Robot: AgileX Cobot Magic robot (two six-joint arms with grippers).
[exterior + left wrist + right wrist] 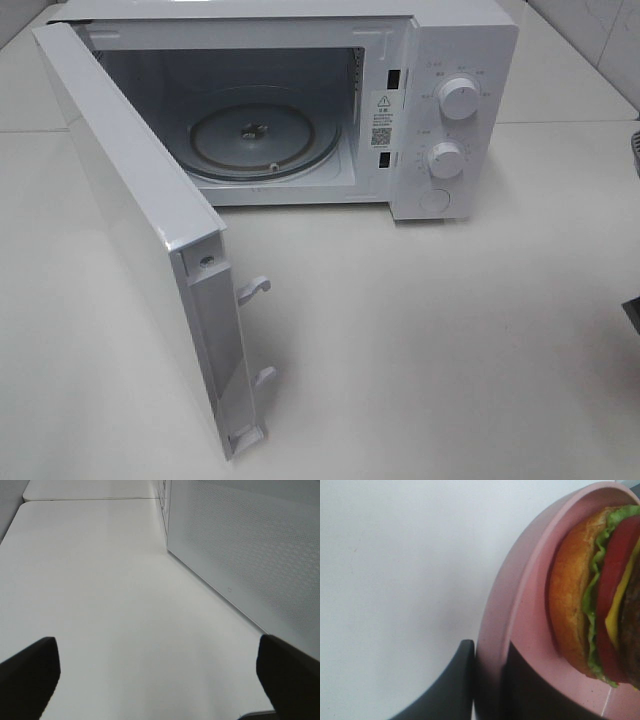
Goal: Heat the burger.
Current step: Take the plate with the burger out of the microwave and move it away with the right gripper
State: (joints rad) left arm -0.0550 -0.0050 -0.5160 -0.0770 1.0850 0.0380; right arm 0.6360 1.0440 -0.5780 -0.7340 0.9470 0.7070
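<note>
White microwave (440,110) at 12 o'clock on table (450,330), door (140,230) swung open toward 8 o'clock; glass turntable (265,135) inside.

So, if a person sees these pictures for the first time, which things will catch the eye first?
Probably the white microwave at the back of the table, its door swung wide open toward the camera and the glass turntable inside bare. Next, in the right wrist view, the burger on a pink plate, whose rim the right gripper is pinching. The left gripper hangs open over the bare tabletop beside the door.
</note>
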